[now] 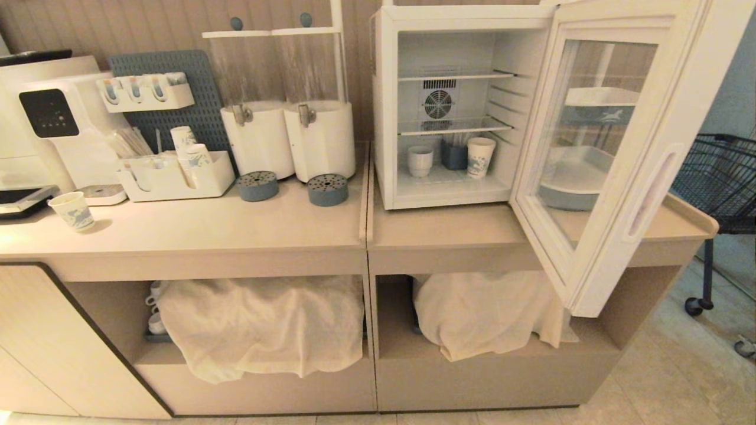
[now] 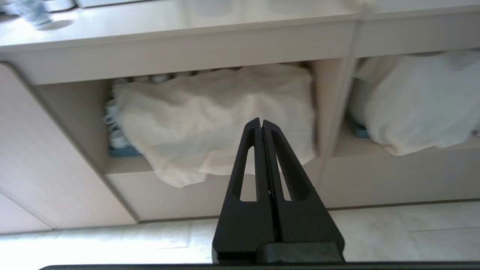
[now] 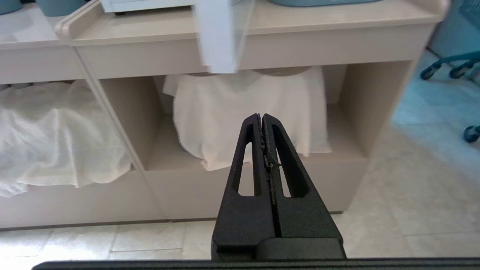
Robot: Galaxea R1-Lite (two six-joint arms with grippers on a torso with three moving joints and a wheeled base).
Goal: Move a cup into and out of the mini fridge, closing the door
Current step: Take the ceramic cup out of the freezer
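Observation:
The white mini fridge (image 1: pixel 384 118) stands on the right counter with its glass door (image 1: pixel 596 153) swung wide open toward me. On its floor, at the left, sits the plain white cup (image 1: pixel 420 161), beside a dark blue cup (image 1: pixel 454 156) and a blue-patterned paper cup (image 1: pixel 479 157). Neither arm shows in the head view. My left gripper (image 2: pixel 261 122) is shut and empty, low in front of the left cupboard niche. My right gripper (image 3: pixel 261 117) is also shut and empty, facing the right niche below the door's lower corner (image 3: pixel 219 45).
Two white drink dispensers (image 1: pixel 289 139) and blue drip cups (image 1: pixel 326 189) stand left of the fridge. A paper cup (image 1: pixel 72 211) and an organiser tray (image 1: pixel 177 177) sit further left. Cloth-covered bundles (image 1: pixel 260 321) fill the niches. A black wire cart (image 1: pixel 717 177) stands at the right.

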